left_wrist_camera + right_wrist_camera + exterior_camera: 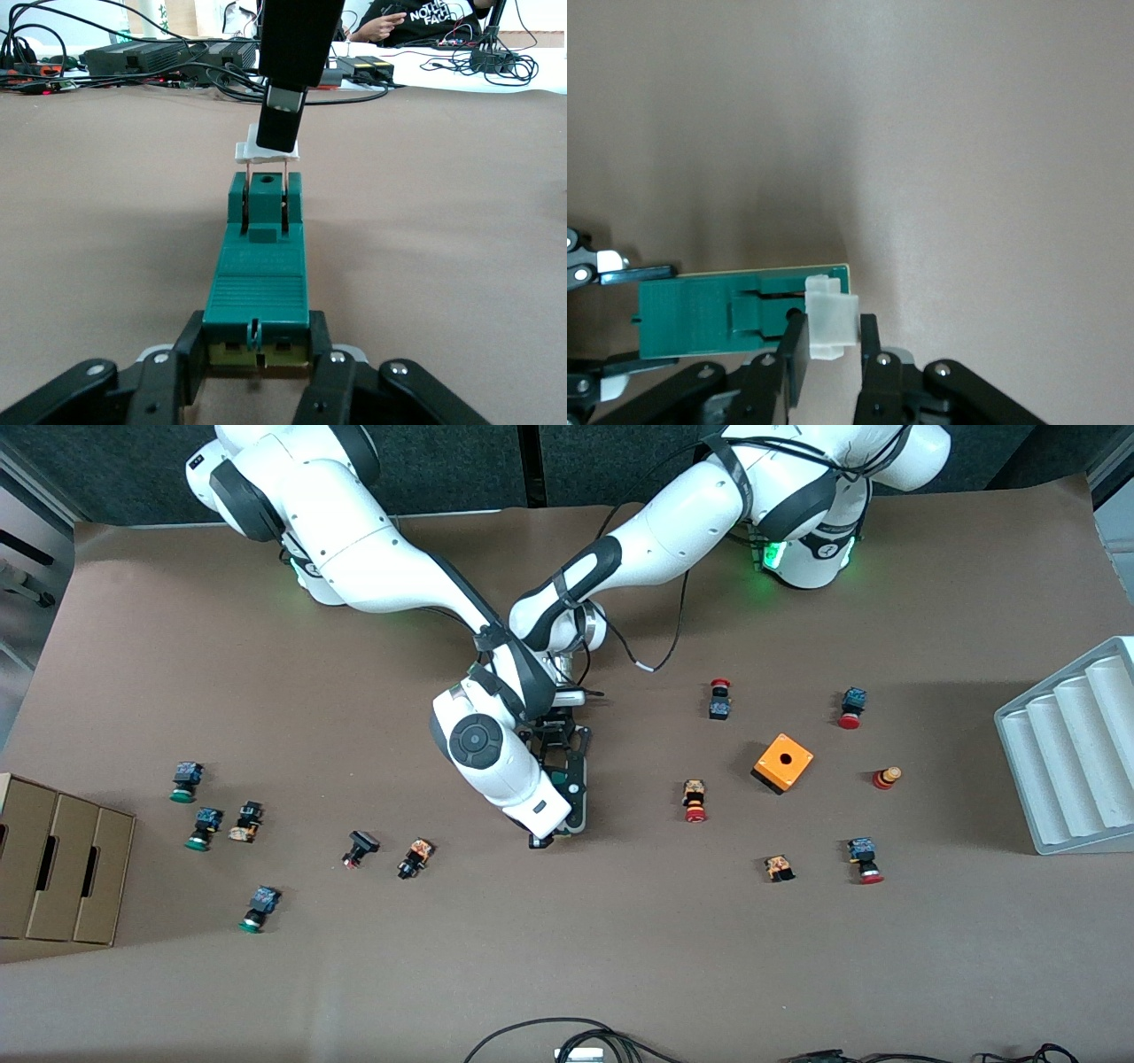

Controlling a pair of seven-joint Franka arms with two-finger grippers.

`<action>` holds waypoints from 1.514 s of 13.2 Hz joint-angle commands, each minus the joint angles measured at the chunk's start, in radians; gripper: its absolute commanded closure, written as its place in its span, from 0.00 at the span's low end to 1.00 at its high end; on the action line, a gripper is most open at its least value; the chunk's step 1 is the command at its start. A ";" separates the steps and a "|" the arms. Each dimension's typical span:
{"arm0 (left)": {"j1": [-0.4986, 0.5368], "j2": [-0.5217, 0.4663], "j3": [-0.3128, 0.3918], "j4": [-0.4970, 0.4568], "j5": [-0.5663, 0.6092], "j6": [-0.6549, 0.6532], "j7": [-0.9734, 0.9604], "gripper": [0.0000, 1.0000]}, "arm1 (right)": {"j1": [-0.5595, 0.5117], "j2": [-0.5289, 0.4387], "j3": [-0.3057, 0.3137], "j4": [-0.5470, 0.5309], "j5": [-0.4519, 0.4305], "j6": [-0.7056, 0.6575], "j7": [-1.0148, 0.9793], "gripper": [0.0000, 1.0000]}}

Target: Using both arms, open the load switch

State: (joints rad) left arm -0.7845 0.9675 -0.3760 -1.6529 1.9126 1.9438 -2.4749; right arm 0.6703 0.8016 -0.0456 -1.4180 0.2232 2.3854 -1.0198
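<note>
My left gripper (257, 363) clamped shut on one end of the green load switch (259, 283) held above the table (620, 957), my right gripper (831, 354) pinched shut on its white end piece (833, 320) at the switch's opposite end

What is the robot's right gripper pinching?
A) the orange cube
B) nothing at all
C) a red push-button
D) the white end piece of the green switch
D: in the right wrist view the right gripper is shut on the white end piece of the load switch, while the left gripper clamps its green body.
</note>
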 commanded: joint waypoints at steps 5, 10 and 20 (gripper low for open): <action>-0.010 0.007 0.026 0.015 0.019 0.003 -0.007 0.92 | 0.028 -0.033 0.004 -0.056 -0.015 -0.038 0.030 0.70; -0.010 0.007 0.026 0.015 0.019 0.003 -0.007 0.92 | 0.028 -0.041 0.004 -0.056 -0.015 -0.054 0.032 0.70; -0.009 0.005 0.026 0.016 0.020 0.003 -0.006 0.92 | 0.025 -0.068 0.004 -0.058 -0.013 -0.091 0.032 0.70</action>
State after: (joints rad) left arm -0.7845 0.9674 -0.3759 -1.6528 1.9128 1.9439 -2.4749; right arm 0.6930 0.7595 -0.0447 -1.4426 0.2196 2.3059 -1.0044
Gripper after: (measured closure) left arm 0.520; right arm 0.700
